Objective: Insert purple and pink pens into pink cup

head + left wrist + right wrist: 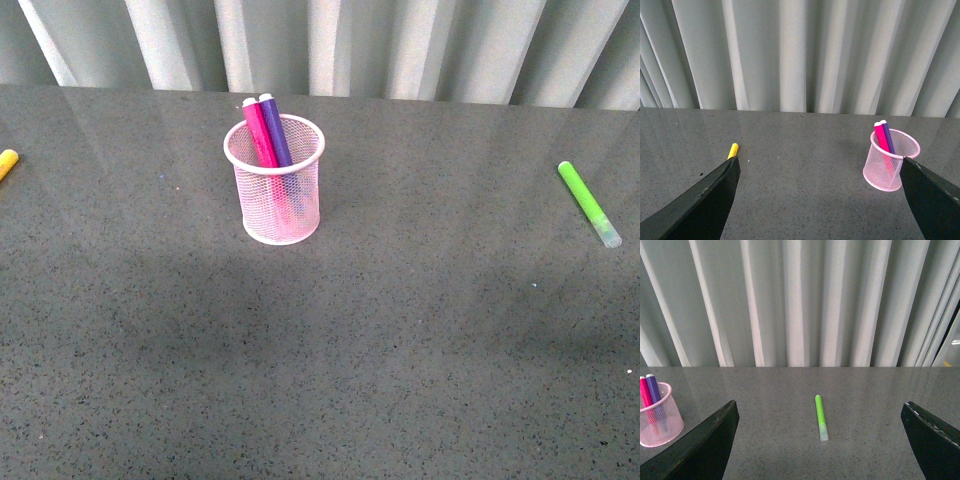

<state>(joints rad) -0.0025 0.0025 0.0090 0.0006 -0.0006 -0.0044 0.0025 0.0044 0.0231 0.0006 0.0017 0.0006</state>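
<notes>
The pink cup point(278, 195) stands upright on the grey table, left of centre. Inside it the pink pen point(259, 130) and the purple pen point(274, 128) lean side by side, their ends sticking out above the rim. The left wrist view shows the cup point(885, 167) with both pens close to one finger of my left gripper point(820, 170), which is open and holds nothing. From the right wrist the cup point(657, 420) sits off to one side. My right gripper point(820, 412) is open and empty. Neither arm appears in the front view.
A lime green marker point(588, 203) lies at the table's right, also lying between my right fingers' line of sight as the green marker point(821, 416). A yellow marker point(7, 162) lies at the left edge. Pleated grey curtains point(320, 45) back the table.
</notes>
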